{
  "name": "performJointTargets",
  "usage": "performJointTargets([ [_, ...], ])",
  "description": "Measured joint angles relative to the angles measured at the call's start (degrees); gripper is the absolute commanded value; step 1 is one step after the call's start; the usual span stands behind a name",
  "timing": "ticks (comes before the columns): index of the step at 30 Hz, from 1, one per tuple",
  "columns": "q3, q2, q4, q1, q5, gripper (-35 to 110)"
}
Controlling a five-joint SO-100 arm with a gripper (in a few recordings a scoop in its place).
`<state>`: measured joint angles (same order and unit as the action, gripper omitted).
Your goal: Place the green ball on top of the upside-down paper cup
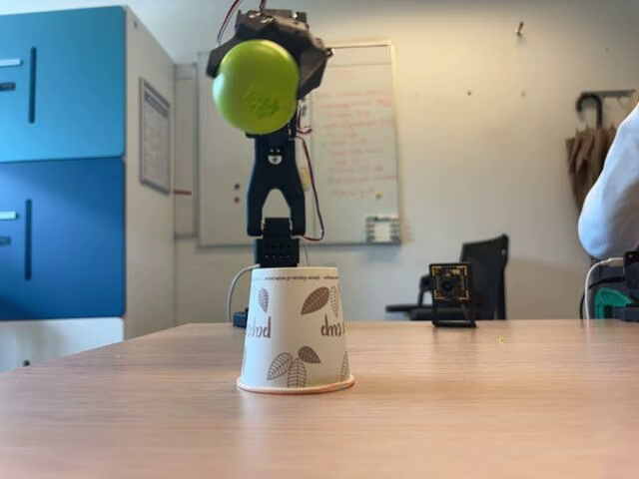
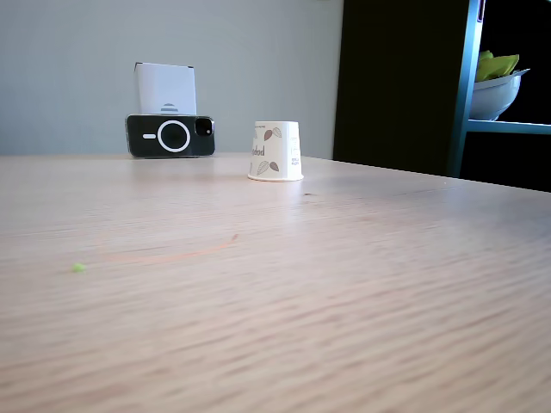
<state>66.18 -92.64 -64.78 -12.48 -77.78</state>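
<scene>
The green ball [image 1: 256,87] hangs high in the air in a fixed view, held by my black gripper [image 1: 268,62], which is shut on it from behind and above. Directly below, well apart from the ball, stands the upside-down paper cup [image 1: 295,328] on the wooden table, white with brown leaf shapes and inverted lettering. The arm's black links rise behind the cup. In another fixed view the cup [image 2: 275,151] stands far back on the table.
A small black camera on a stand [image 1: 451,294] sits to the right of the cup. A person's sleeve [image 1: 611,205] is at the right edge. A phone [image 2: 170,136] leans against a white box at the far edge of the table. A blue shelf [image 2: 469,86] holds a bowl.
</scene>
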Motion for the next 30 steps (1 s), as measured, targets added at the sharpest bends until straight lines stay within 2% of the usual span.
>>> performJointTargets([
  [7,-8.4,14.1,7.8,-4.7,-1.9,26],
  [14,-9.1,24.3,14.7,-5.4,-4.6,26],
  [30,-9.1,30.8,16.1,-1.0,-5.4,26],
])
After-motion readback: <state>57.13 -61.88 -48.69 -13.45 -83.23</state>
